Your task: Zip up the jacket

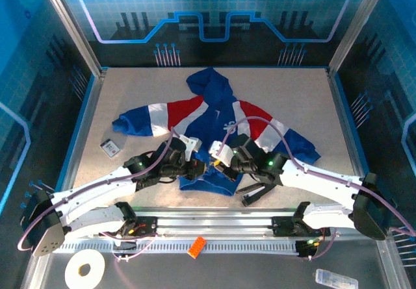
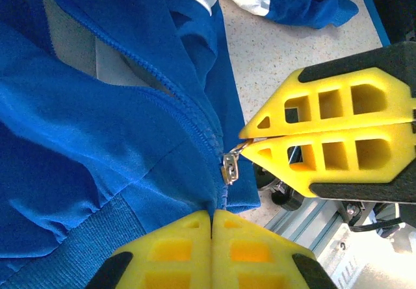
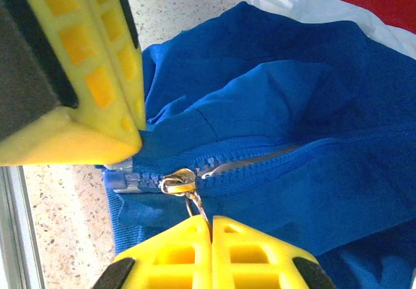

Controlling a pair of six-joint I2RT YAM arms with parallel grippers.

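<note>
Left gripper [image 2: 212,215] jaws clamped on royal-blue hooded fabric jacket [image 1: 218,110] hem; right gripper [image 3: 210,221] jaws clamped on silver zipper pull [image 3: 194,205]; open track toward 12 o'clock overhead.

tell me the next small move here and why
Probably draw the right gripper along the teeth, away from the hem. It is shut on the zipper pull, the slider sits at the jacket bottom with the zipper open beyond it, and the left gripper pins the hem.
</note>
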